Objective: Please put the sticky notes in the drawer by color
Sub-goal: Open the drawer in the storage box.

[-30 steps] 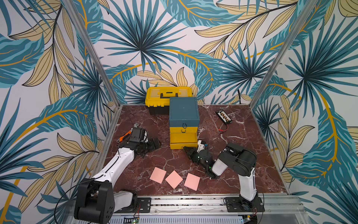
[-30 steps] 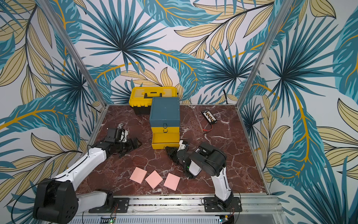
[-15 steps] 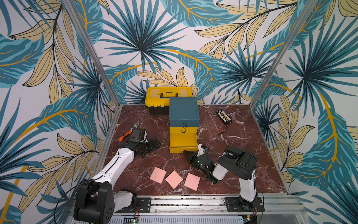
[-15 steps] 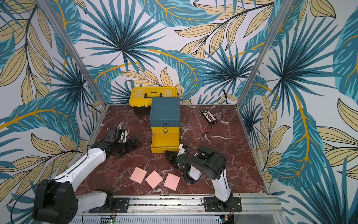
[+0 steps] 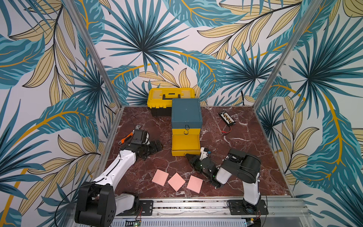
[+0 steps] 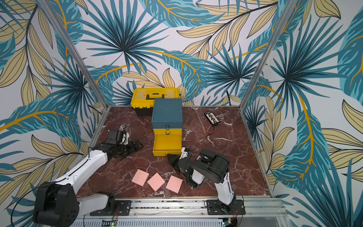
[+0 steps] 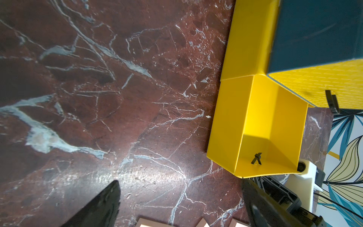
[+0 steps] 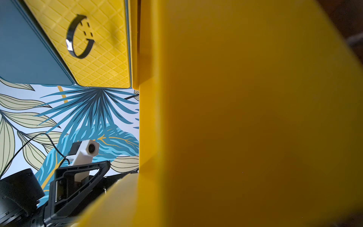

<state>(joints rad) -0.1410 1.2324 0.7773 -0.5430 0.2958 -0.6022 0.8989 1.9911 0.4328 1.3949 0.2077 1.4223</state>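
Note:
Three salmon pink sticky notes (image 5: 160, 177) (image 5: 176, 181) (image 5: 194, 184) lie in a row near the table's front, seen in both top views (image 6: 156, 181). The teal drawer cabinet (image 5: 186, 112) stands mid-table, its bottom yellow drawer (image 5: 185, 144) pulled out and empty (image 7: 275, 118). My right gripper (image 5: 188, 155) is shut at that drawer's front wall, where the pull loop sits. The yellow wall (image 8: 255, 118) hides the loop and my fingers. My left gripper (image 5: 157, 146) (image 7: 180, 198) stands open and empty, low over the table left of the drawer.
A yellow toolbox (image 5: 171, 96) sits behind the cabinet. A black terminal strip (image 5: 226, 118) with red wires lies at the back right. An orange-handled wrench (image 5: 126, 138) lies by the left arm. Metal frame rails edge the table.
The bottom yellow drawer has slid further out toward the front, and my right gripper has drawn back with it. The left arm and the pink notes have not moved.

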